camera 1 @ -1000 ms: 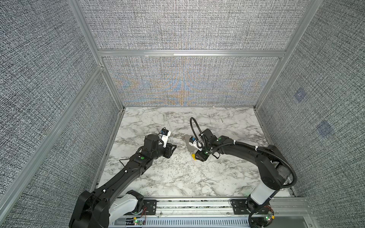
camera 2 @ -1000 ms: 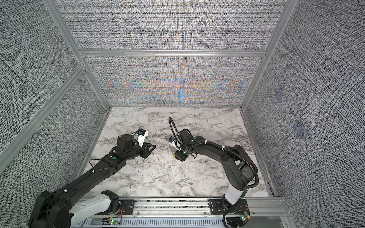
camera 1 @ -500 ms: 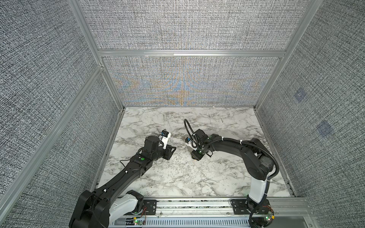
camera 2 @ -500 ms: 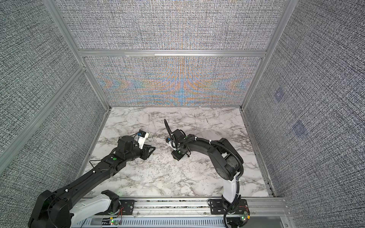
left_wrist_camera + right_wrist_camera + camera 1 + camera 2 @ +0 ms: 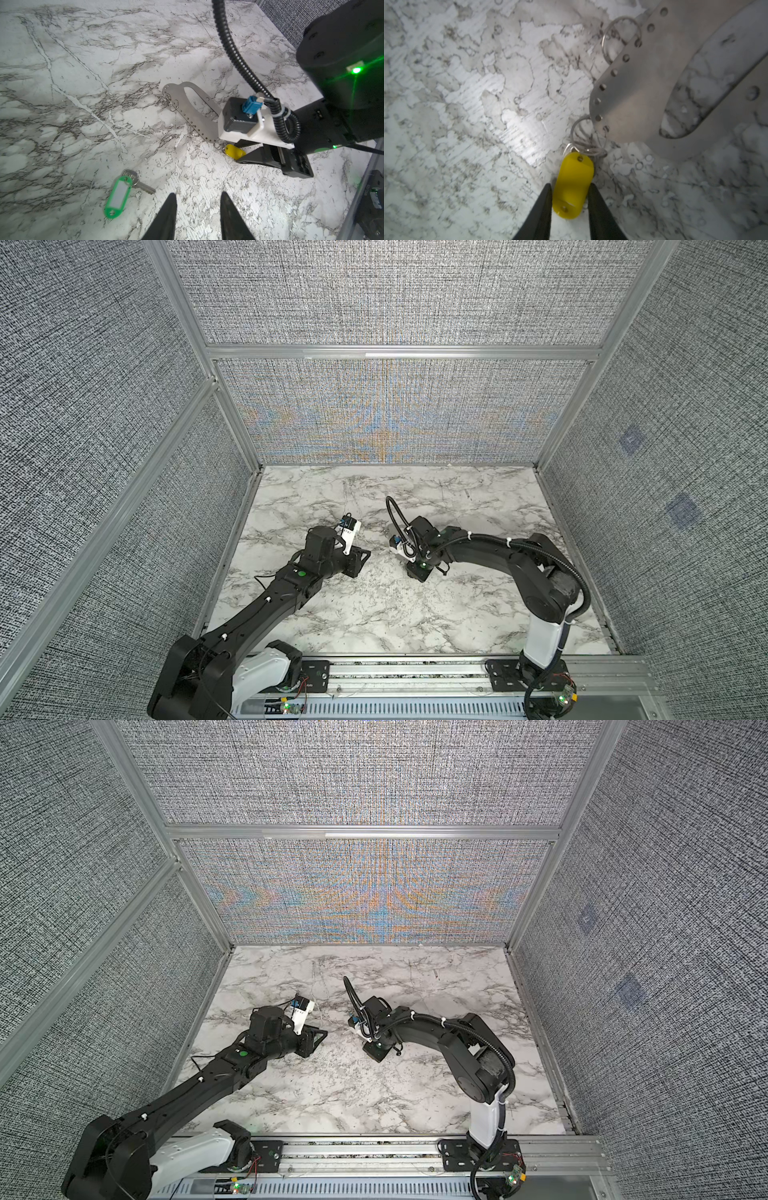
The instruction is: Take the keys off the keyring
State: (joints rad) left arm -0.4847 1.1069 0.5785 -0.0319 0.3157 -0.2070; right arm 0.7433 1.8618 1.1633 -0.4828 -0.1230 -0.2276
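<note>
Left gripper gapes empty near green key. Right gripper straddles yellow tag, pinch unclear. In left wrist view its camera hides 1 end of keyring.

The left gripper and the right gripper hang low over the marble table, near but not touching

No lettering legible; green key tag carries a blank white insert; print on left arm's camera mount too small to read.
</note>
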